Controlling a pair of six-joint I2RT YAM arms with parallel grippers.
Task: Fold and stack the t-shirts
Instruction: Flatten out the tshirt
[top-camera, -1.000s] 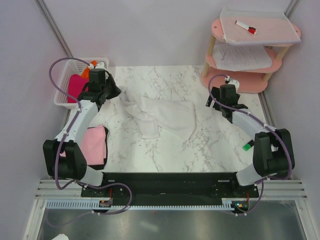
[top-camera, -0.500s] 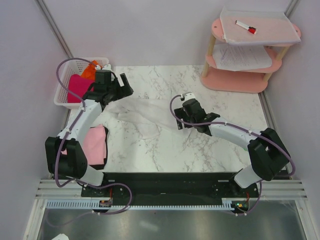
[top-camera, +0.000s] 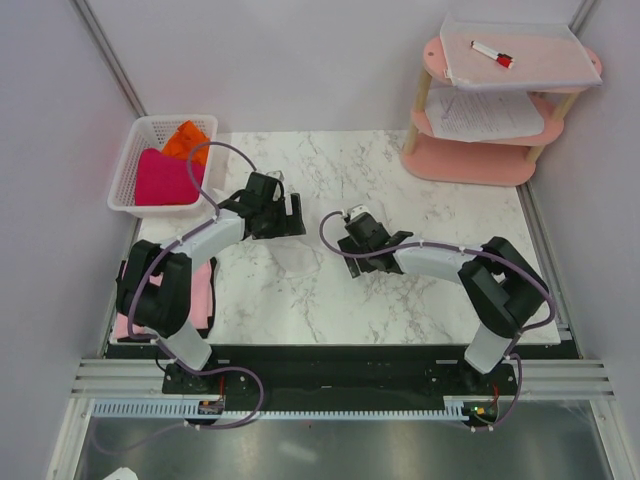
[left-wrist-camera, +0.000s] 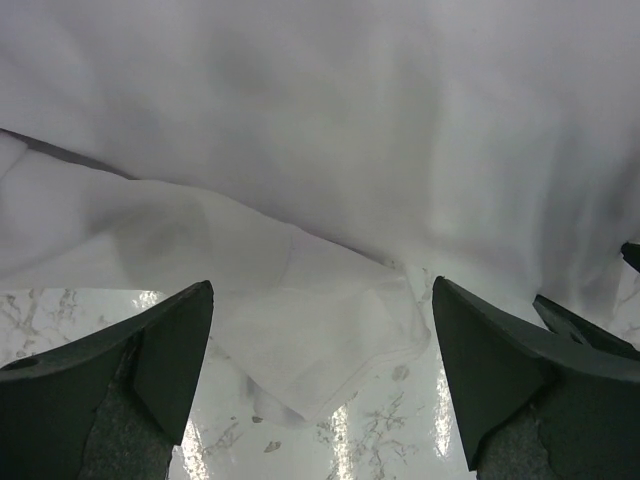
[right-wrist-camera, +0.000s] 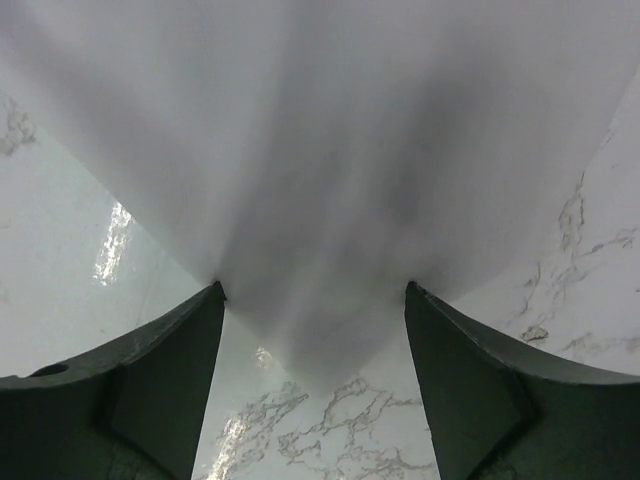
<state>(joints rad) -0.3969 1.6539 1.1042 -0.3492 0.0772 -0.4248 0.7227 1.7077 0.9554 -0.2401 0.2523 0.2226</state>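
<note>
Over the marble table (top-camera: 450, 290) both my arms were stretched low toward the middle, the left bent in from the left, the right reaching across from the right. The white t-shirt (left-wrist-camera: 330, 130) lay between them. My left gripper (left-wrist-camera: 320, 295) gaped wide over a cloth corner. My right gripper (right-wrist-camera: 315, 290) stood wide too, a fold sagging between its fingers.

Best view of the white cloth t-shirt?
Left wrist: the white cloth t-shirt fills the frame, one corner flat on the marble table. Right wrist shows a blurred part; top external, only a small pale patch.
</note>
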